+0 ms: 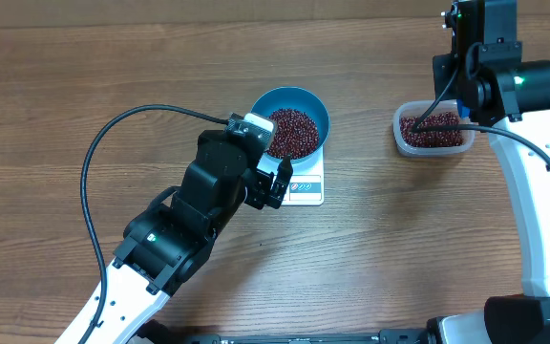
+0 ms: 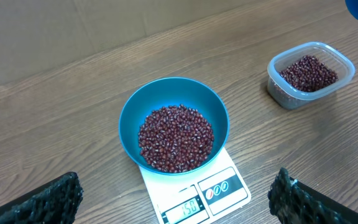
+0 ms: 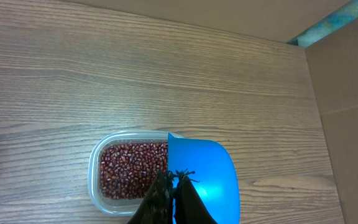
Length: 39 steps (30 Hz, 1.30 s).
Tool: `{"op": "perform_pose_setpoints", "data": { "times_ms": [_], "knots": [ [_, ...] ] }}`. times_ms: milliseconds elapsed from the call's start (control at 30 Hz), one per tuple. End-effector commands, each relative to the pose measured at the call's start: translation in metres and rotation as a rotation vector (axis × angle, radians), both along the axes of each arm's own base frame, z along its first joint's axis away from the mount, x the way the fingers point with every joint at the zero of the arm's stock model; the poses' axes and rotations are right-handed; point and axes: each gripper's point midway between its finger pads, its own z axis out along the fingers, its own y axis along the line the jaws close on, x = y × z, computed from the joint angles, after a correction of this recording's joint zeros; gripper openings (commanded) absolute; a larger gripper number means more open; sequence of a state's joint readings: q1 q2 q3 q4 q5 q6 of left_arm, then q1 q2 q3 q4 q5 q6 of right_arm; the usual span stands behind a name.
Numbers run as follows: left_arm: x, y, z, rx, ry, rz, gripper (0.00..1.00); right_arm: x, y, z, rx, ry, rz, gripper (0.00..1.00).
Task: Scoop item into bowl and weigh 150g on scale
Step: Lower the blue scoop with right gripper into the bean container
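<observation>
Left gripper (image 1: pixel 273 184) spread wide by scale (image 1: pixel 306 189) | right gripper (image 3: pixel 174 180) — clamped on scoop (image 3: pixel 210 174) | beans (image 1: pixel 292 132) in bowl (image 1: pixel 304 96)

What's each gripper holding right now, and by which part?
Right gripper is shut on the blue scoop at its handle end, above the bean container. Left gripper is open, holding nothing.

A: What do the arms look like?
B: Left arm (image 1: pixel 203 196) and right arm (image 1: pixel 504 86) match: blocky black joints on smooth white links, each trailing a black cable (image 1: pixel 89 177).
A: Any markings?
B: A green light (image 1: pixel 520 80) on the right arm. The left fingers (image 2: pixel 48 200) are black and bumpy.
</observation>
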State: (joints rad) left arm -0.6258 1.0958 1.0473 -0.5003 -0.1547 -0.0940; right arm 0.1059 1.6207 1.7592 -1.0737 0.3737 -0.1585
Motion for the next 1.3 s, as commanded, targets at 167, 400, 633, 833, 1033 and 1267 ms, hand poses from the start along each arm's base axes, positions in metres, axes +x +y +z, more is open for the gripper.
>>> {"op": "perform_pose_setpoints", "data": {
  "times_ms": [167,400,633,833,1033,1267],
  "knots": [
    [0.001,0.003,0.001,0.017,-0.012,0.003,0.99,0.004,-0.016,-0.003,0.21,-0.083,-0.226,0.04],
    [0.0,0.004,-0.001,0.023,-0.003,0.002,1.0,0.017,-0.034,-0.032,0.509,-0.147,-0.432,0.04],
    [0.0,0.004,-0.002,0.025,-0.001,0.002,1.0,0.022,-0.039,-0.069,0.698,-0.182,-0.619,0.04],
    [0.0,0.004,-0.002,0.024,-0.001,0.001,1.0,0.021,-0.038,-0.109,0.773,-0.198,-0.721,0.04],
    [-0.001,0.003,-0.003,0.025,0.007,-0.004,0.99,0.013,-0.038,-0.138,0.762,-0.17,-0.732,0.16],
    [-0.001,0.003,-0.003,0.025,0.006,-0.004,0.99,-0.001,-0.037,-0.155,0.742,-0.103,-0.758,1.0]
  ]
}}
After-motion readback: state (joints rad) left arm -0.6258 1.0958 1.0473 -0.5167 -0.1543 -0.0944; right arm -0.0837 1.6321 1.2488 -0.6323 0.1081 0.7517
